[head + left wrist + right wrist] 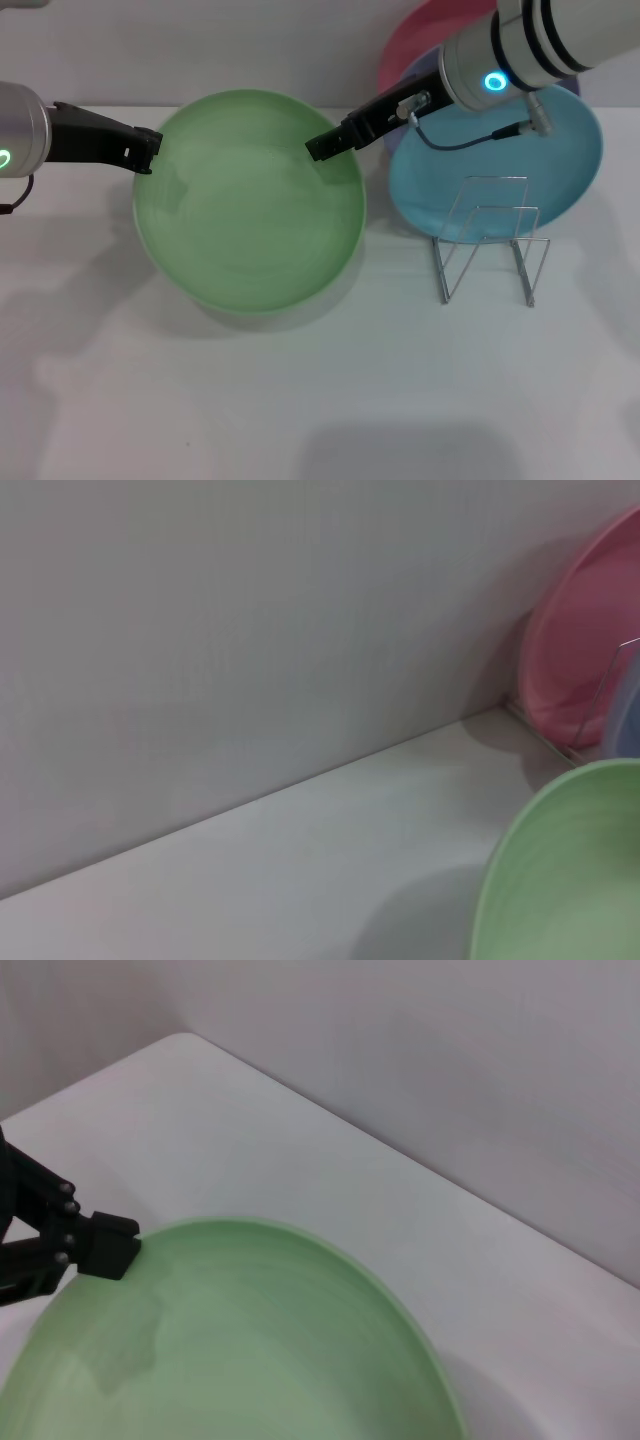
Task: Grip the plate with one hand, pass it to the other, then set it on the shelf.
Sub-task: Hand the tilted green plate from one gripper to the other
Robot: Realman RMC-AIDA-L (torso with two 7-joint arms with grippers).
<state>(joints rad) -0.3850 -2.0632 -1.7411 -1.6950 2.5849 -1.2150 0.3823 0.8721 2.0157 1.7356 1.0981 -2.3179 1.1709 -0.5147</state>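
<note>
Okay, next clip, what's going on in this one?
A handover is in progress. The green plate is held up above the table between both arms: the left hand is at its left rim and the right hand at its far right rim. The wire shelf stands to the right with plates in its back slots; a blue, a purple and a pink plate stand in it.

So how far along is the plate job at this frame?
Mid-handover. Done: the green plate is lifted off the table, its shadow below it. In hand: the left gripper clamps one rim while the right gripper sits at the opposite rim; whether it has closed is unclear. Left: release by the left, then setting the plate in the wire shelf, which already holds other plates.
</note>
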